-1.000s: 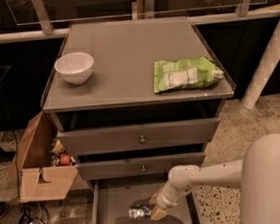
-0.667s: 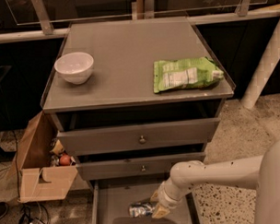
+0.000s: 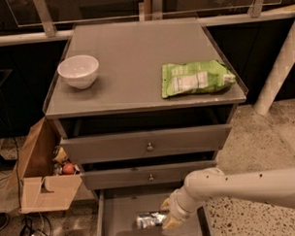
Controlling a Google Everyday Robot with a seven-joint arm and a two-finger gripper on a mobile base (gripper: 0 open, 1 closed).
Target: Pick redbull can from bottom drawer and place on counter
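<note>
The redbull can point(image 3: 149, 220) is held on its side above the floor of the open bottom drawer point(image 3: 117, 223), a flat grey tray at the foot of the cabinet. My gripper point(image 3: 164, 215) reaches down into this drawer from the right on a white arm point(image 3: 237, 185) and holds the can's right end. The can is off the drawer floor. The counter point(image 3: 135, 57) is the flat grey top of the cabinet, well above the gripper.
A white bowl point(image 3: 78, 71) stands on the counter's left and a green snack bag point(image 3: 194, 78) lies on its right. Two knobbed drawers point(image 3: 148, 145) stick out a little above the gripper. An open cardboard box point(image 3: 43, 177) stands left of the cabinet.
The gripper has shifted up and slightly right, holding the can's right end. The can has been lifted with the gripper.
</note>
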